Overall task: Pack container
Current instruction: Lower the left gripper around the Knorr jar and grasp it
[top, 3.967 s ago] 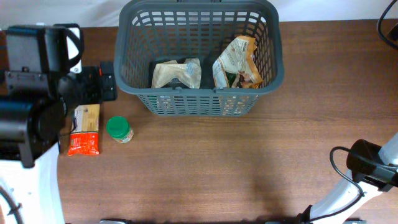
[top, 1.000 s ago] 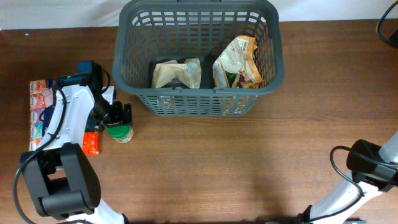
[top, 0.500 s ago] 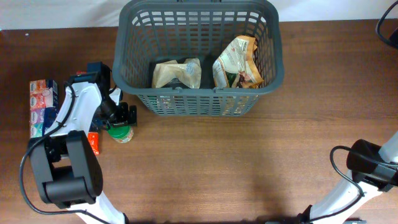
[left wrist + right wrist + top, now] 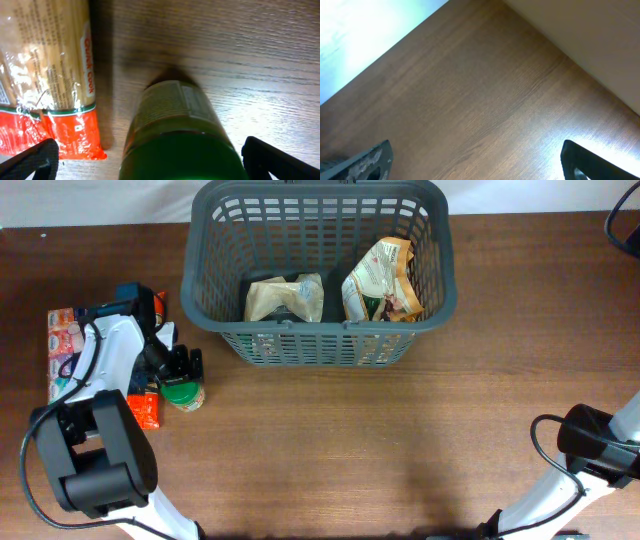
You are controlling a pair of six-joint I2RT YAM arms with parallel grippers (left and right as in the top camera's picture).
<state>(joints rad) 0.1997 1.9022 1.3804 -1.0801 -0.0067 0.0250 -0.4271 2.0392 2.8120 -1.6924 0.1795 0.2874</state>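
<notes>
Straddling a green-lidded jar (image 4: 176, 131), the left gripper (image 4: 152, 161) stands wide open with one fingertip on each side of it. In the left wrist view neither fingertip clearly presses on the jar, and the one on the right of the picture sits just beside the lid; whether it touches cannot be told. The jar stands upright on the wooden table (image 4: 400, 450), directly beneath and between the jaws. Just beside the gripper, on the left of that view, lies a pasta packet (image 4: 47, 75) with an orange-red end and the words "Quick Cook" along its edge. On the gripper's outer side, past the arm, a colourful carton (image 4: 62, 350) lies flat.

The container (image 4: 318, 348), a dark grey slotted basket, sits near the left gripper, to its right and farther up the table. It holds a pale bag (image 4: 285, 298) and a printed snack bag (image 4: 382, 280), side by side.

The right gripper (image 4: 475, 161) is also spread wide and holds nothing, with bare table below it, well apart from the container.
</notes>
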